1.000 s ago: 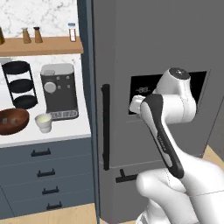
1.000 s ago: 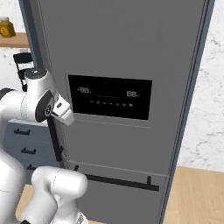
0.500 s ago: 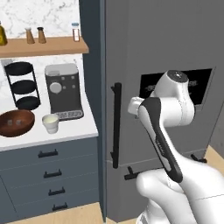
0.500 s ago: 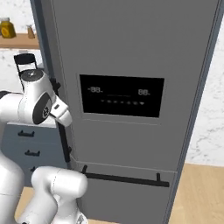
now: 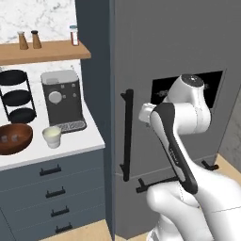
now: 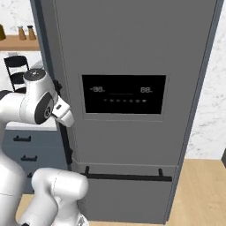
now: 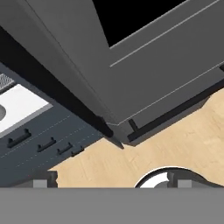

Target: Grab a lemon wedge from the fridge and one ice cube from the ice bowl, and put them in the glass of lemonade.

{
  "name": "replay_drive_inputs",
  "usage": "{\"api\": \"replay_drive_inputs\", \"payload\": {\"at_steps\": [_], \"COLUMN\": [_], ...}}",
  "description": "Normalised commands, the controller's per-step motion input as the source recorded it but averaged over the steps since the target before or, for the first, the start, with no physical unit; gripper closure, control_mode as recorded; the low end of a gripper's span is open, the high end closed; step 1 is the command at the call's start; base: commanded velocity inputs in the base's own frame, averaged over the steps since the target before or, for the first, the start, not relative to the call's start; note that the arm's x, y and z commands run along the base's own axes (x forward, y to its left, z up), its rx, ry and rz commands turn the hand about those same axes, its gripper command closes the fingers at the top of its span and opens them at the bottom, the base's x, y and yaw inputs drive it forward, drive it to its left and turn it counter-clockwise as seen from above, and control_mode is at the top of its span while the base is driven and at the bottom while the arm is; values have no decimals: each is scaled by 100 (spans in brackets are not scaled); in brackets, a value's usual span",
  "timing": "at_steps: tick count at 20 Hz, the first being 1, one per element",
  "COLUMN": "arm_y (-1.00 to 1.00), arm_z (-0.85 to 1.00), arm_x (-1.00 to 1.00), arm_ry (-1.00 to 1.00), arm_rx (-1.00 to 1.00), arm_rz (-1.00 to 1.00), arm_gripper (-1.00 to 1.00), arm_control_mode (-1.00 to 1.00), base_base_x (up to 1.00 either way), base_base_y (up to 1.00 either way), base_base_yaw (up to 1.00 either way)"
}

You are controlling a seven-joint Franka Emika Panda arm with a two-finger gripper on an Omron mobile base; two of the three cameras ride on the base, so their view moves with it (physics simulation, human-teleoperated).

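Task barely begun: tall dark grey fridge (image 5: 164, 56) is shut, so lemon wedge is presumably inside, unseen. Gripper (image 7: 111, 186) open wide, empty, near a long black handle (image 5: 126, 136). Ice cubes (image 5: 8, 138) sit in round reddish-brown wooden bowl (image 5: 19, 141) beside whitish cup of lemonade (image 5: 52, 136); all steps left.

One fridge (image 5: 164, 56), shut, with two long black handles (image 5: 126, 135) and one dispenser panel (image 6: 123, 94). On the desk (image 5: 70, 146): one coffee machine (image 5: 62, 100), one cup (image 5: 52, 136), one wooden bowl (image 5: 14, 138) holding two ice cubes (image 5: 9, 138), one three-tier rack (image 5: 16, 96). The shelf (image 5: 42, 51) carries four small items (image 5: 74, 35).
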Motion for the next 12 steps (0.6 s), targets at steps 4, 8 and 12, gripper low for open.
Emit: {"api": "replay_drive_inputs", "payload": {"at_steps": [4, 8, 12], "arm_y": [0, 0, 0], "arm_z": [0, 0, 0], "arm_x": [0, 0, 0], "arm_ry": [0, 0, 0], "arm_rx": [0, 0, 0], "arm_rz": [0, 0, 0], "arm_gripper": [-100, -100, -100], "arm_control_mode": [100, 100, 100], "base_base_x": [-27, -57, -66], "base_base_y": [35, 9, 4], "base_base_yaw": [0, 0, 0]}}
